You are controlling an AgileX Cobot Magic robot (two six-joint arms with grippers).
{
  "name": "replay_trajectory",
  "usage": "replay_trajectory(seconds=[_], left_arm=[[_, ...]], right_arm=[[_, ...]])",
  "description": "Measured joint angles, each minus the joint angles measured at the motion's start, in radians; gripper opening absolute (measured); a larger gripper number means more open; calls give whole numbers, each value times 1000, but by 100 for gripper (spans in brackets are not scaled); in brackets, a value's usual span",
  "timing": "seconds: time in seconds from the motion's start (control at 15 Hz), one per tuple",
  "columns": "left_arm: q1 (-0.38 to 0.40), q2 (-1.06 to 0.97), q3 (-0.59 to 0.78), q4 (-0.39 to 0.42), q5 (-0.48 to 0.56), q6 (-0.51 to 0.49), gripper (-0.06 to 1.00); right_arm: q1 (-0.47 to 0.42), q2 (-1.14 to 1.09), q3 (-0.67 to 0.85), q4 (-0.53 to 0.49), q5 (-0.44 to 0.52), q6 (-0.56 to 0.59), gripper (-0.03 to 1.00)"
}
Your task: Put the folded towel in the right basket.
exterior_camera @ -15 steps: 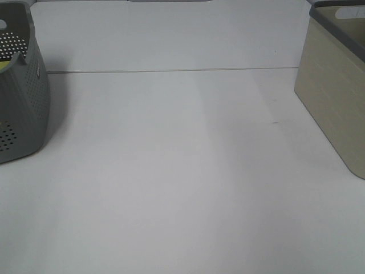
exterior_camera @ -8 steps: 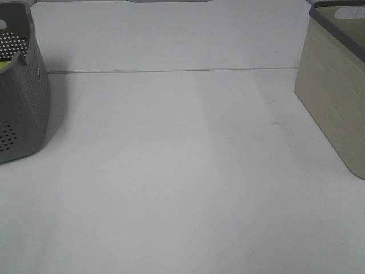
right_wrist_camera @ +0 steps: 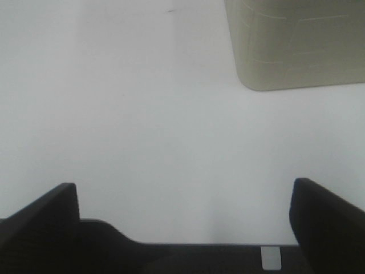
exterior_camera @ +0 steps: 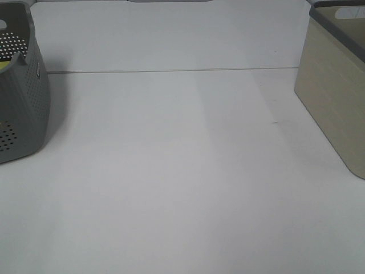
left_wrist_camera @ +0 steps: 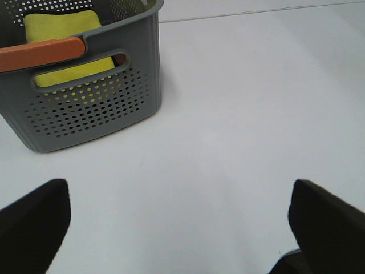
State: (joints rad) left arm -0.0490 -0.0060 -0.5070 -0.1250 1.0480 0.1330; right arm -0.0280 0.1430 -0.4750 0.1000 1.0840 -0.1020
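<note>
Folded towel (left_wrist_camera: 63, 43) lies in left grey basket (left_wrist_camera: 97, 97), ahead of wide-spread, empty left gripper (left_wrist_camera: 177, 228); right gripper (right_wrist_camera: 185, 222) also wide, empty, farther off.

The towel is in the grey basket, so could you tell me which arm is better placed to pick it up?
Left, probably. The left gripper is open and faces the grey basket, where the yellow towel lies under an orange handle. The right gripper sees only the beige basket, the drop-off.

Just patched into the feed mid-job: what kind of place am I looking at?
Probably a lab tabletop test setup: a plain white table, a perforated grey basket holding a folded yellow towel, and a beige basket opposite.
</note>
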Motion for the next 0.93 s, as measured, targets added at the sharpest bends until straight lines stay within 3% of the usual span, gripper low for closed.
replay_trajectory(seconds=[0.27,0.93], left_arm=[[0,0,0,0,0,0,96],[0,0,0,0,0,0,96]], right_arm=[[6,-145,5,-3,8,-12,96],[6,-146,17,-21,19,-19,96]])
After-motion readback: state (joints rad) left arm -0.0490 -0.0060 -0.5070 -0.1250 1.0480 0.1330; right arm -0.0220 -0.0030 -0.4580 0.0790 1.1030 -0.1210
